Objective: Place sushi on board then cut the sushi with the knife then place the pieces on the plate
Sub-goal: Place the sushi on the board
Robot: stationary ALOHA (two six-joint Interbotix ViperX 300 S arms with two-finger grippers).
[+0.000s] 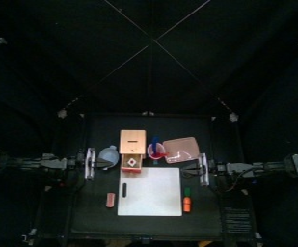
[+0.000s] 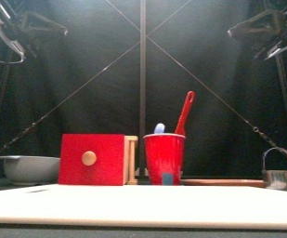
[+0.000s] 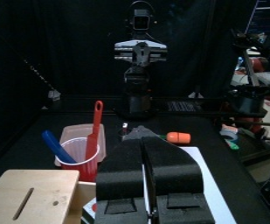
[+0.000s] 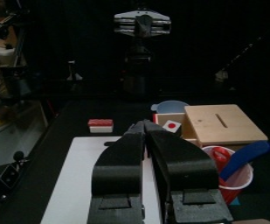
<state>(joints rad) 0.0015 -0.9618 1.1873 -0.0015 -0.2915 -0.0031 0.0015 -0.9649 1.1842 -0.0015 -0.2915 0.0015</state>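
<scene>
From above, the white cutting board [image 1: 151, 191] lies bare toward the front of the worktop [image 1: 94, 220]. A red-and-white toy sushi [image 1: 110, 199] sits off its left edge.

Level view: the red toy knife [image 2: 184, 112] stands in a red cup [image 2: 164, 158].

Left wrist: the left pincer [image 3: 143, 142] is closed and empty.

Right wrist: the right pincer [image 4: 144, 128] is likewise closed and empty.

Descending closed would likely leave the sushi untouched.

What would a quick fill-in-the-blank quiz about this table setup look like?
The red cup holds a red knife and a ___ one. The wooden box has a ___ drawer front. In the front view, the bowl stands ___ of the box. The left end effector and the right end effector are both ___.
Missing words: blue, red, left, shut.
</scene>
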